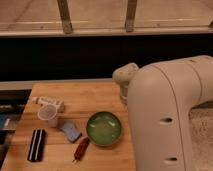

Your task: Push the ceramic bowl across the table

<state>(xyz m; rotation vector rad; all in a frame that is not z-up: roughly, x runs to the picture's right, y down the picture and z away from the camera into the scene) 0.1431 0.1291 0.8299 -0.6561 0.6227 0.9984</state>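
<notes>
The green ceramic bowl [104,128] sits upright on the wooden table [80,95], near its front right part. It is glossy, with a paler inside, and looks empty. My arm's large white body [170,120] fills the right side of the camera view, right beside the bowl. A rounded white joint [125,76] sticks out above the table behind the bowl. My gripper is in view there, but I can make out no fingers.
A translucent cup [48,115] and a white tube [49,103] stand at the left. A blue packet [70,131], a red-brown item [81,149] and a black striped object [36,145] lie left of the bowl. A dark wall runs behind the table.
</notes>
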